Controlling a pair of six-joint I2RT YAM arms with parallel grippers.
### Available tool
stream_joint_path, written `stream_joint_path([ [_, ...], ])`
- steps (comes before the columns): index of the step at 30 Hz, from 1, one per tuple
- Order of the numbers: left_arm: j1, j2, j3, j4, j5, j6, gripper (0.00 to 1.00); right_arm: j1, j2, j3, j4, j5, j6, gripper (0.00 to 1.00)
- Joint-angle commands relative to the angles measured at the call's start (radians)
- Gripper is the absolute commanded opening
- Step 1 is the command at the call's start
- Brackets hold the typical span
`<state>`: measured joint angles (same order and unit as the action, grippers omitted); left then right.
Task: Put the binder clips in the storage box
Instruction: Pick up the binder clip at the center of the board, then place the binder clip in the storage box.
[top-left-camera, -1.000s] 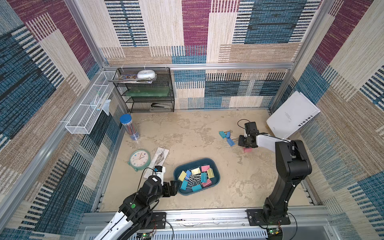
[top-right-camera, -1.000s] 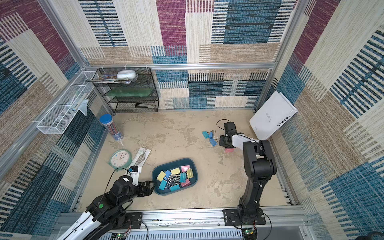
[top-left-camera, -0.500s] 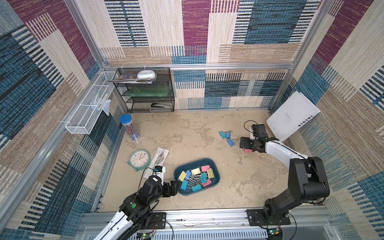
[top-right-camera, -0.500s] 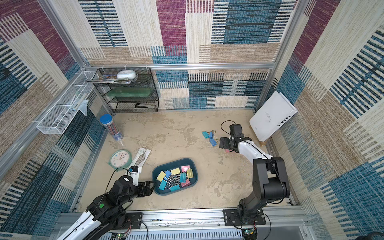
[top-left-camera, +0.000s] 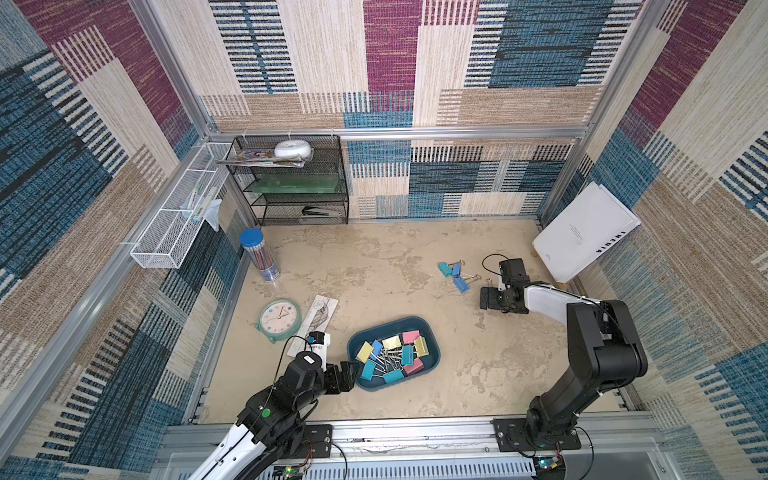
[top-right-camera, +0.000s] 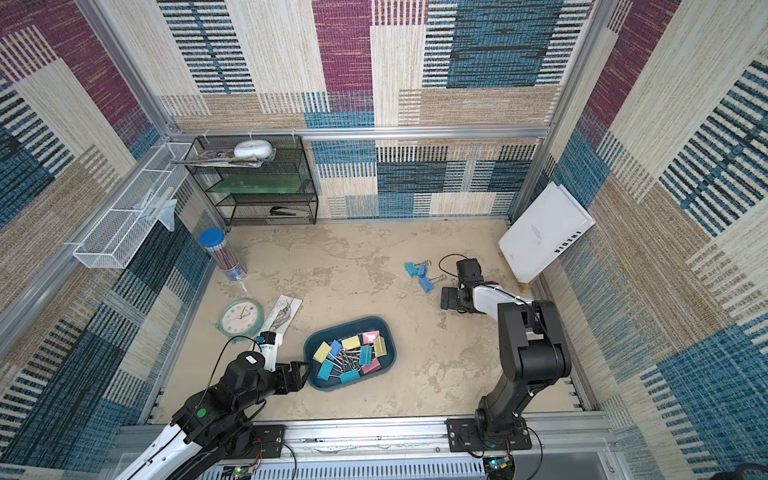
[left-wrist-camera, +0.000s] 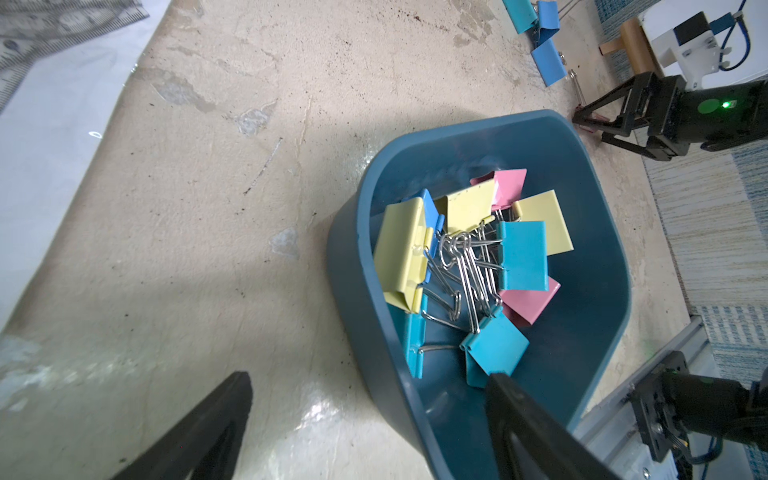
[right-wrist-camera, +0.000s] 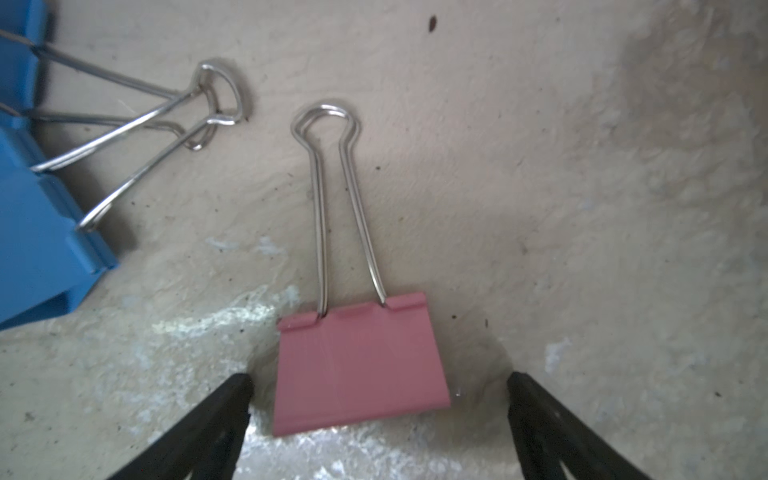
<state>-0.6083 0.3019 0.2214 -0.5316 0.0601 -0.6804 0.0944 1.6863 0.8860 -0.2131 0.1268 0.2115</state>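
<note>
The right gripper (right-wrist-camera: 378, 377) has just sprung open, leaving the pink binder clip (right-wrist-camera: 357, 365) flat on the table (right-wrist-camera: 582, 208) between its jaws, so it looks unpicked and still owed to the storage box (left-wrist-camera: 590, 270), whose wall the open left gripper (left-wrist-camera: 370, 375) straddles.

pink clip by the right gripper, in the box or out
Out: the pink clip lies on the table between the jaws of the open right gripper, away from the storage box.

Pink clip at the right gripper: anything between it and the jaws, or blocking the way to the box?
Nothing visible. The pink clip lies between the open fingers of the right gripper. The blue clips sit beside it, off the line to the storage box; only bare table between.
</note>
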Motion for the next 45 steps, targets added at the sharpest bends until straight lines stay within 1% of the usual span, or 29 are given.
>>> stream_joint_path([
  [1, 0.001, 0.000, -0.004, 0.009, 0.009, 0.005, 0.92, -0.001, 0.018, 0.004, 0.016, -0.004, -0.011, 0.92],
  [8, 0.001, 0.002, -0.004, 0.009, 0.007, 0.002, 0.92, 0.000, 0.041, 0.001, 0.012, -0.027, 0.003, 0.74],
  [15, 0.001, 0.006, -0.004, 0.012, 0.006, 0.003, 0.92, 0.000, 0.016, -0.023, -0.011, -0.039, 0.033, 0.58],
  [19, 0.001, 0.007, -0.004, 0.012, 0.006, 0.003, 0.92, 0.002, -0.026, -0.023, -0.031, -0.033, 0.044, 0.50],
  [24, 0.001, 0.009, -0.004, 0.013, 0.004, 0.002, 0.92, 0.018, -0.117, 0.011, -0.094, -0.042, 0.052, 0.49],
  [25, 0.001, 0.009, -0.004, 0.013, 0.004, 0.003, 0.92, 0.025, -0.135, 0.023, -0.106, -0.057, 0.049, 0.49],
  [26, 0.001, 0.010, -0.005, 0.013, 0.006, 0.004, 0.92, 0.032, -0.154, 0.038, -0.127, -0.103, 0.026, 0.49],
  [28, 0.001, 0.010, -0.005, 0.012, 0.004, 0.002, 0.92, 0.055, -0.188, 0.064, -0.166, -0.161, 0.040, 0.49],
  [32, 0.001, 0.010, -0.005, 0.015, 0.004, 0.003, 0.92, 0.195, -0.257, 0.079, -0.191, -0.259, 0.088, 0.49],
  [37, 0.001, 0.010, -0.005, 0.013, 0.004, 0.003, 0.92, 0.477, -0.269, 0.102, -0.198, -0.324, 0.136, 0.49],
  [38, 0.001, 0.012, -0.005, 0.012, 0.004, 0.004, 0.92, 0.538, -0.263, 0.108, -0.194, -0.328, 0.145, 0.49],
  [40, 0.001, 0.011, -0.004, 0.013, 0.003, 0.004, 0.92, 0.623, -0.248, 0.116, -0.186, -0.320, 0.189, 0.49],
  [42, 0.001, 0.011, -0.004, 0.014, 0.003, 0.002, 0.92, 0.687, -0.228, 0.121, -0.157, -0.347, 0.240, 0.49],
  [45, 0.001, 0.011, -0.004, 0.013, 0.003, 0.004, 0.92, 0.768, -0.179, 0.160, -0.163, -0.324, 0.280, 0.49],
])
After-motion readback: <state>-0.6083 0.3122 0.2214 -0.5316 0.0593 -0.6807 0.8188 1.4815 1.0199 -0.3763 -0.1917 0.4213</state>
